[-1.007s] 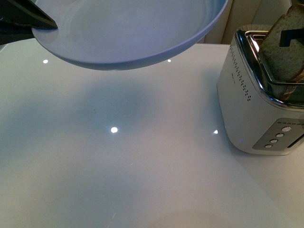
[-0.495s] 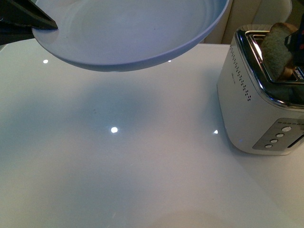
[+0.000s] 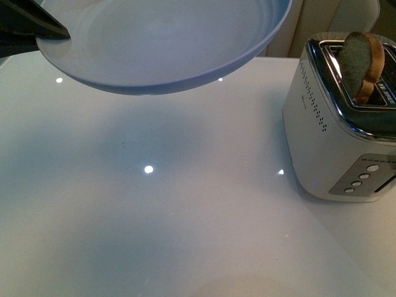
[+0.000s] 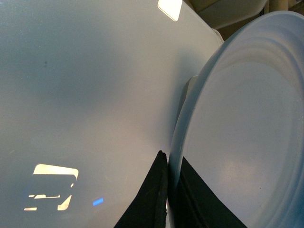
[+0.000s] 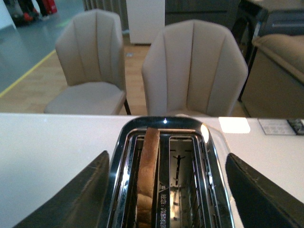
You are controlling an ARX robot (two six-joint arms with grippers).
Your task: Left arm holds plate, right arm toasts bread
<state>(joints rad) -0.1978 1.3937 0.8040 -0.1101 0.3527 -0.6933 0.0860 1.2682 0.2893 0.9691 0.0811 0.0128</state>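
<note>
The pale blue-grey plate hangs tilted above the white table at the upper left. My left gripper is shut on its rim. In the left wrist view the plate fills one side, and the left gripper clamps its edge between two black fingers. The bread stands upright in one slot of the white toaster, its rounded top sticking out. In the right wrist view my right gripper is open above the toaster, fingers spread either side. The bread sits free in the slot.
The toaster's second slot holds nothing. A button panel faces the table's near right. The glossy white table stretches below the plate. Two beige chairs stand behind the table's far edge.
The bread has dropped lower into the toaster slot. My right gripper has let go of it and left the front view. The plate has shifted slightly left.
</note>
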